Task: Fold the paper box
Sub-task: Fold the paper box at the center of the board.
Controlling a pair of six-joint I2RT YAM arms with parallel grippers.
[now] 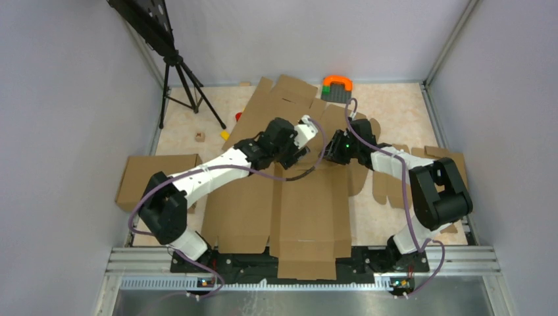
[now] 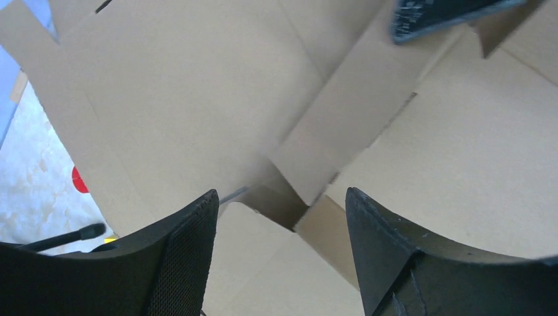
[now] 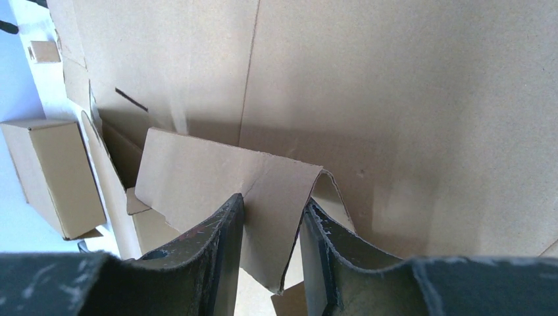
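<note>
Right jaws pinching paper box (image 3: 276, 197) flap, left jaws wide above

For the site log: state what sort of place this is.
Probably a lab robot cell: plain grey walls enclose the table, a tripod stands in the far corner, and a metal rail runs along the near edge.

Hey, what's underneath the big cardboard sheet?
The cardboard sheet lies on the pale table, and its near flap overlaps the metal rail at the near edge. Whatever else lies beneath it is covered.
</note>
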